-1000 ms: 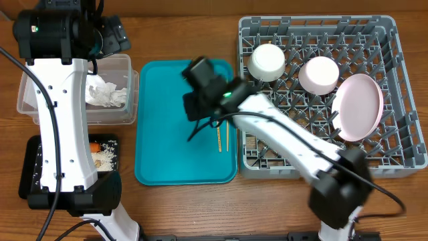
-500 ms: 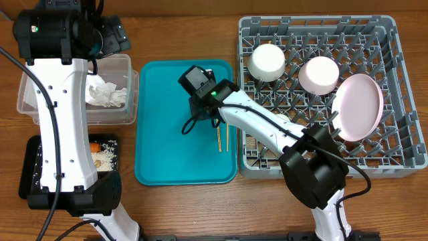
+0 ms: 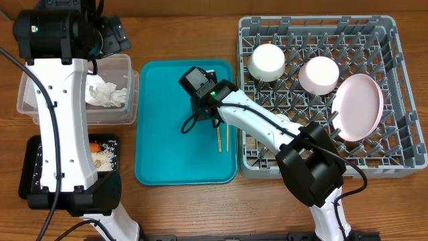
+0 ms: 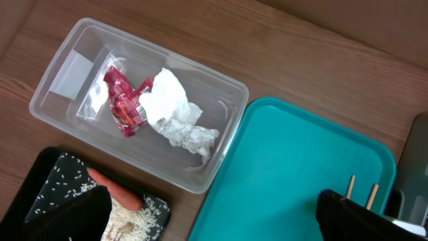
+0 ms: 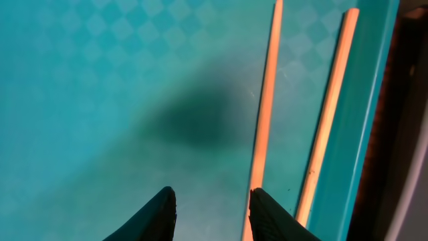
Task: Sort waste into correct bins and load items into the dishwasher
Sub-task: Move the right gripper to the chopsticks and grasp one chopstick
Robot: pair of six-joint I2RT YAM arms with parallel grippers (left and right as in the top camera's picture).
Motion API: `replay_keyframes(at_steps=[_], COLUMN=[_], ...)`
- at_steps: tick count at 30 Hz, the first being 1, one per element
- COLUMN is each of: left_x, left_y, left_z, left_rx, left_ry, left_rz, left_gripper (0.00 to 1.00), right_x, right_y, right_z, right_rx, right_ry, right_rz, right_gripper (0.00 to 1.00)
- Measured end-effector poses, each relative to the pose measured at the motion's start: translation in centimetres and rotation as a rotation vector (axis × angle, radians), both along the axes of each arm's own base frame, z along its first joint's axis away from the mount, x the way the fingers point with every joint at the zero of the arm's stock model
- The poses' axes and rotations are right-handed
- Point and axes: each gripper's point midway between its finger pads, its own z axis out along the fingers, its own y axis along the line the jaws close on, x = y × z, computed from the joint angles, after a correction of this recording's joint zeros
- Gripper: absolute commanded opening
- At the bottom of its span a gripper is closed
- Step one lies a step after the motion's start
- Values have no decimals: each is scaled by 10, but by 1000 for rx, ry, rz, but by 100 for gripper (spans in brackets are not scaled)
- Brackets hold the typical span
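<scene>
Grey rack (image 3: pixel 401 157) overhead already held the pink plate (image 3: pixel 358 107) and both bowls (image 3: pixel 267 61); only the chopsticks (image 3: pixel 223 138) waited on the teal tray (image 3: pixel 160 154). From the left wrist, wrapper (image 4: pixel 124 100) and paper (image 4: pixel 174 117) sat in the clear tub (image 4: pixel 60 67), the left hand (image 4: pixel 210 217) spread wide. At the right wrist, the right hand (image 5: pixel 210 207), part-spread and empty, hung beside the chopsticks, having swung closer.

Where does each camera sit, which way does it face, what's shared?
Overhead: fixed above the table, facing down on teal tray, grey rack, clear tub; left arm and right arm show.
Left wrist: high up, facing down at the clear tub and tray corner; dark left fingers at the bottom edge.
Right wrist: low over the tray, facing down at the chopsticks; right fingers at the bottom.
Shared: all three show the chopsticks on the teal tray.
</scene>
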Motion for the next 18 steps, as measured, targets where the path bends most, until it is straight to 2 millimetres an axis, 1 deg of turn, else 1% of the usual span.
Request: replay_keyframes(at_steps=[8, 12, 18], left_x=[0, 0, 0], left_y=[0, 0, 0], left_z=[0, 0, 0], left_rx=[0, 0, 0], left_ry=[0, 0, 0], left_rz=[0, 0, 0], left_gripper=[100, 100, 100], right_x=[7, 9, 8], right_y=[-7, -12, -15], right_z=[-1, -6, -14], right_rx=[5, 6, 2], right_ry=[-8, -8, -3], right_rz=[-36, -52, -61], right_gripper=[41, 44, 44])
